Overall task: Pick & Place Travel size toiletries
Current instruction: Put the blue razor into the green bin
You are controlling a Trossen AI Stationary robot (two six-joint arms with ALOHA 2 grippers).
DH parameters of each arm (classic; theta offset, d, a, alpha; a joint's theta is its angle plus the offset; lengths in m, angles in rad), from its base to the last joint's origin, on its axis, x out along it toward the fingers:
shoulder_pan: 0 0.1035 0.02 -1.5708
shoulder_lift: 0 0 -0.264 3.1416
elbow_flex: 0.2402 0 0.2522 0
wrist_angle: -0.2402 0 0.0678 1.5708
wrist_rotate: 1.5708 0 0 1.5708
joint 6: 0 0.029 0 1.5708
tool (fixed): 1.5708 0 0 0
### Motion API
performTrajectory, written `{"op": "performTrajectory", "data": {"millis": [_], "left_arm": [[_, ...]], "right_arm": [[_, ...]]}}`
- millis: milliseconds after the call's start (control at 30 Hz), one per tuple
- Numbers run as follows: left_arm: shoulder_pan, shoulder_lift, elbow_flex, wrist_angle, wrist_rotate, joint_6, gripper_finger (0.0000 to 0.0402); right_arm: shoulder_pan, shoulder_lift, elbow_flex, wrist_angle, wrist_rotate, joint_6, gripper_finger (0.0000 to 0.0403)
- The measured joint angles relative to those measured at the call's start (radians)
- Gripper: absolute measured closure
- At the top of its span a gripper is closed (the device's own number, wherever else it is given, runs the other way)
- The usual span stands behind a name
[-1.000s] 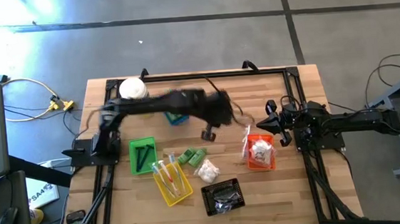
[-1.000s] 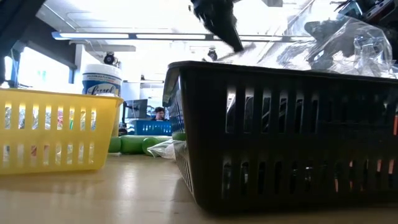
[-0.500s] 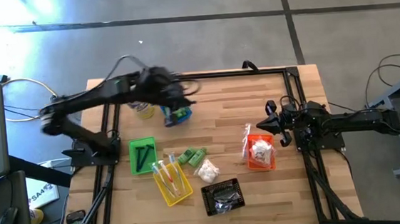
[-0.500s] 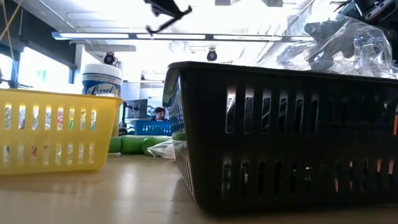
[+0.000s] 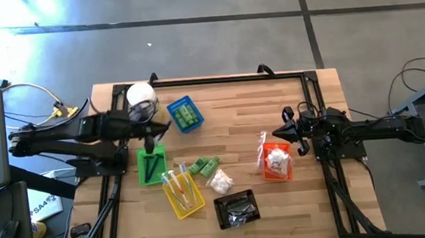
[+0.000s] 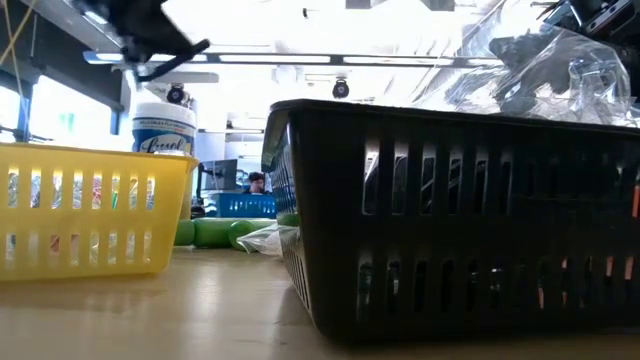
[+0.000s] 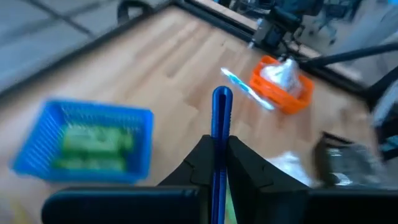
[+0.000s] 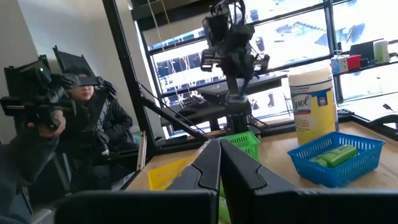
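Pinching a slim blue stick-like item [image 7: 221, 118] between its pressed-together fingers, the left tool [image 5: 149, 144] is hanging high up beyond the green basket [image 5: 152, 164] on the left part of the bench [image 5: 234, 110]; in the left wrist view the blue item is sticking straight out past the fingertips. Dark combs [image 5: 151, 168] are lying inside that green basket. Just beside it, the yellow basket [image 5: 182, 192] is holding thin clear-wrapped sticks [image 5: 173, 184]. Behind the left tool, the blue basket [image 5: 184, 113] is carrying small green bottles [image 5: 187, 116], and the big white jar [image 5: 141, 96] is standing near the bench's far left corner. More green bottles [image 5: 204, 166] and a white puffy packet [image 5: 220, 182] are resting loose on the wood between the yellow basket and the orange basket [image 5: 276, 163], which is holding white packets. The black basket [image 5: 237, 207] at the near edge is containing clear-wrapped bits. The right tool [image 5: 288, 129] is waiting with its fingers pressed together over the bench's right side, just beside the orange basket. A person [image 8: 74, 143] is sitting beyond the bench
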Motion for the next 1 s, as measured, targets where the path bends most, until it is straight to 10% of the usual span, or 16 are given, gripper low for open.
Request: {"op": "performTrajectory", "data": {"millis": [533,1000], "left_arm": [[-0.391,-0.011,-0.076,-0.307,-0.295,-0.6,0.0382],[-0.517,0.276,-0.076,-0.415,-0.271,-0.967,0.0382]], "right_arm": [[0.0,0.0,0.0,-0.002,0.002,0.0,0.04],[0.0,0.0,0.0,-0.014,0.004,0.003,0.04]]}}
